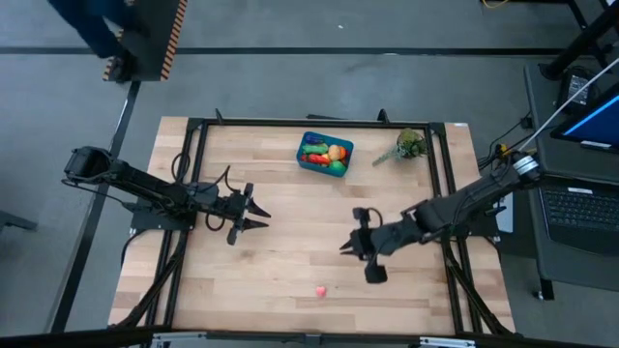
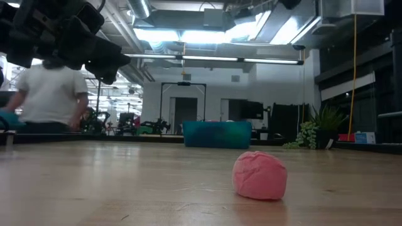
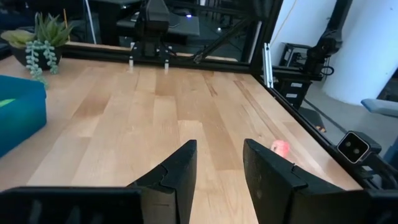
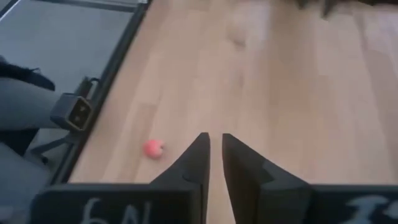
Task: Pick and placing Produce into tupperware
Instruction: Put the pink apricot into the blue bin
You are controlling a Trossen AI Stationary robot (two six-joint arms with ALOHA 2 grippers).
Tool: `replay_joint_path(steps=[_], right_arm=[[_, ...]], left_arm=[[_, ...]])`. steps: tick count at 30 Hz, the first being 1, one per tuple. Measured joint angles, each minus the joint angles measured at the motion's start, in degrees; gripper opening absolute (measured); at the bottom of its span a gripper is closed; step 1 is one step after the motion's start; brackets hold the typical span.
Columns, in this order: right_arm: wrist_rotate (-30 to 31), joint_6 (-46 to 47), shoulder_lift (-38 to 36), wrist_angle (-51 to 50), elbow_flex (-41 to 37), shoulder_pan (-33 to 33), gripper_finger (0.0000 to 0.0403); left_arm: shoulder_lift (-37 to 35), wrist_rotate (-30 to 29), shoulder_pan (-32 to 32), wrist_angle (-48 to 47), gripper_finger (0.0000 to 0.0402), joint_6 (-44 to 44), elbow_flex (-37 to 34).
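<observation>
On the wooden table [image 1: 290,261], seen from overhead, left to right: the left gripper [image 1: 259,218] hovers at about 9 o'clock from table centre, pointing toward the middle. Its jaws stand apart with a clear gap between the fingers [image 3: 180,171]; nothing is held.

Teal tupperware [image 1: 325,153] sits at about 12 o'clock, near the far edge. Several produce pieces lie inside it: red, orange, yellow and green are visible. From table height the tub [image 2: 217,134] shows as a blue-green block well behind the loose piece.

One pink produce piece [image 1: 320,289] lies alone at about 6 o'clock, close to the near edge, touching neither gripper. The low view shows it resting on the wood [image 2: 260,175].

The right gripper [image 1: 345,246] hangs at about 4 o'clock from centre, well apart from the pink piece [image 4: 153,149]. Its fingers [image 4: 194,165] are nearly together, only a thin slit between them, empty.

A leafy green sprig [image 1: 406,146] lies at about 1 o'clock, just beside the tub.
</observation>
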Motion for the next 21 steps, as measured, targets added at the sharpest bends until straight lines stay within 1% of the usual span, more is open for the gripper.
replay_joint_path(steps=[3,9,13,15,18,21], right_arm=[[0.0,-0.2,3.2,-0.2,2.8,1.6,0.0041],[0.2,1.1,9.4,-6.4,9.1,4.2,0.0023],[0.1,-0.2,13.4,-10.2,12.4,4.5,0.001],[0.2,0.3,15.1,-10.3,13.2,4.0,0.0008],[0.1,3.9,16.8,-10.3,14.0,2.5,0.0018],[0.2,5.6,17.6,-10.4,14.2,1.5,0.005]], left_arm=[[0.0,0.0,0.0,-0.1,0.0124,0.0,0.0],[0.0,0.4,0.0,-0.4,0.0124,0.0,0.0],[0.0,0.4,0.0,-0.8,0.0124,0.1,0.0],[0.0,0.5,0.0,-1.1,0.0124,0.1,0.0],[0.0,0.5,0.0,-2.0,0.0124,0.1,0.0],[0.0,0.5,0.0,-2.3,0.0124,0.1,0.0]])
